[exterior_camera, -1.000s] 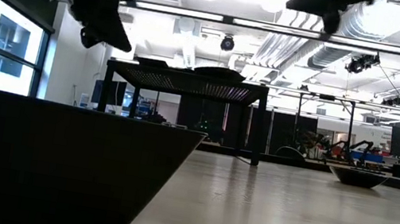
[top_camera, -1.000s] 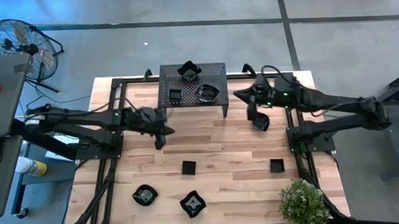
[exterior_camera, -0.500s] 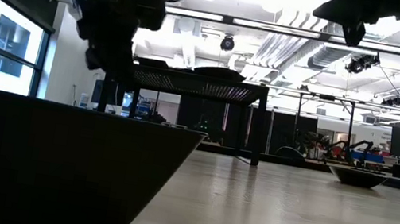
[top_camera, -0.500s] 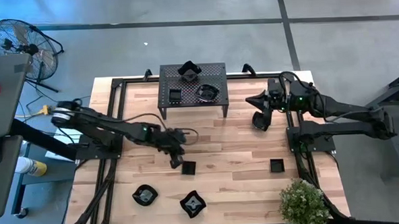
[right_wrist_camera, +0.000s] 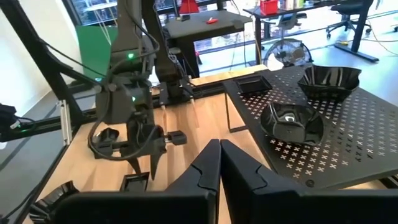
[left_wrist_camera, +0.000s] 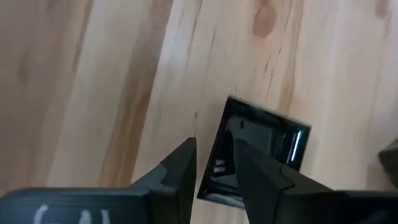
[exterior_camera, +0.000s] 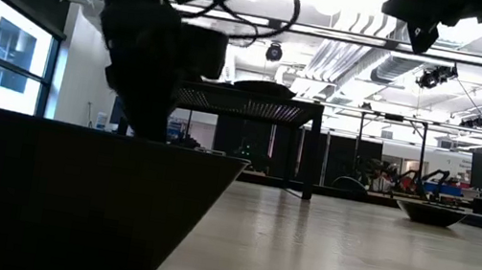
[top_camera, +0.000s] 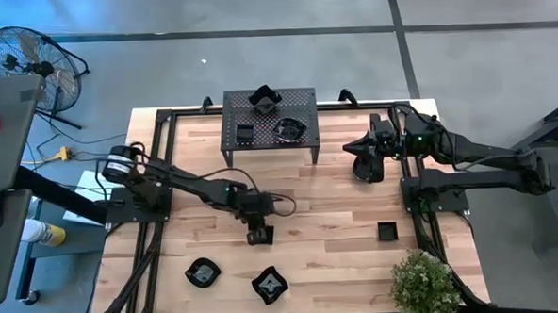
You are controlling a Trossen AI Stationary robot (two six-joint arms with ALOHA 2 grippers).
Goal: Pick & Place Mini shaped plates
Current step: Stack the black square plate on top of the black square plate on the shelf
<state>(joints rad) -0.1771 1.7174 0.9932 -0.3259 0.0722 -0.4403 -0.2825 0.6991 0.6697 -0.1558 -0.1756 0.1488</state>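
Wooden planks of my table (top_camera: 338,210) fill the middle of the high view, with a perforated rack (top_camera: 300,101) at the upper centre carrying three small plates. My left gripper (left_wrist_camera: 214,165) hangs just over a square plate (left_wrist_camera: 264,146) near the frame's centre, fingers slightly parted astride its rim, gripping nothing. Three more plates lie along the lower part. My right gripper (right_wrist_camera: 219,163) waits at upper right, fingers pressed together and empty.
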